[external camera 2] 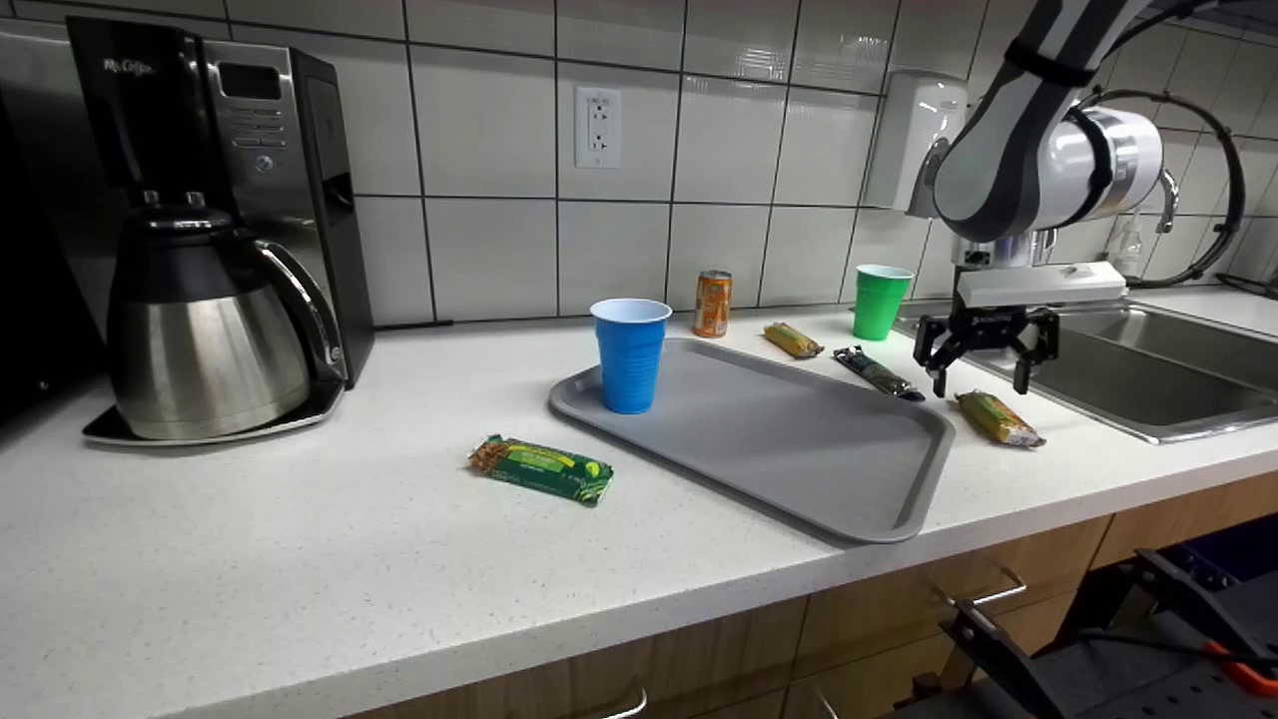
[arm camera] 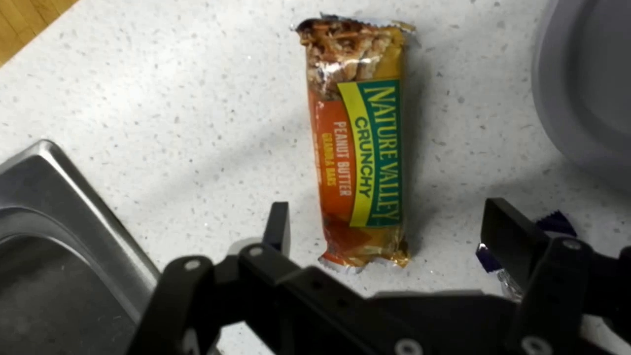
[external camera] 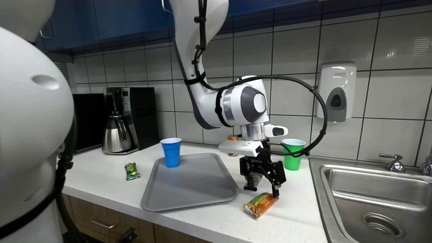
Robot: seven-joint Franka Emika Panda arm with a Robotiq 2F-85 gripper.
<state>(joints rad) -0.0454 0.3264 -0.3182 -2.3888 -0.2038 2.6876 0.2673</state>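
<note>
While its two black fingers point(arm camera: 512, 241) stand spread wide, the black two-fingered gripper point(external camera 2: 979, 387) hangs low over the white speckled countertop point(external camera 2: 300, 559), beside a gray rectangular plastic tray point(external camera 2: 769, 439) with rounded corners, on the side of it toward a stainless-steel sink point(external camera: 326, 206). Just off that long side of the tray, near the end away from the white tiled wall point(external camera 2: 489, 130), an oblong granola bar point(arm camera: 362, 148) in a shiny orange-and-gold wrapper lies flat, printed Nature Valley Crunchy Peanut Butter. In the wrist view one end of this bar shows in the gap between the fingers; whether a fingertip touches it cannot be told.

Just beside the same long side of the tray lies a slim bar in a dark glossy wrapper point(external camera 2: 879, 373), and nearer the tray's wall end, a bar in a yellow-brown wrapper point(external camera 2: 794, 341). Farther from the tray on that side, a green plastic cup point(external camera 2: 879, 308) with a white inside stands upright. An upright orange metal can point(external camera 2: 713, 304) is beyond the tray's wall end. On the tray itself, at a wall-side corner, stands a blue plastic cup point(external camera 2: 631, 359) with a white inside. Off the tray's opposite long side lies a bar in a dark green wrapper point(external camera 2: 544, 469), and farther from the tray that way stands a black-and-silver coffee maker point(external camera 2: 265, 150) with a steel carafe point(external camera 2: 210, 359).
</note>
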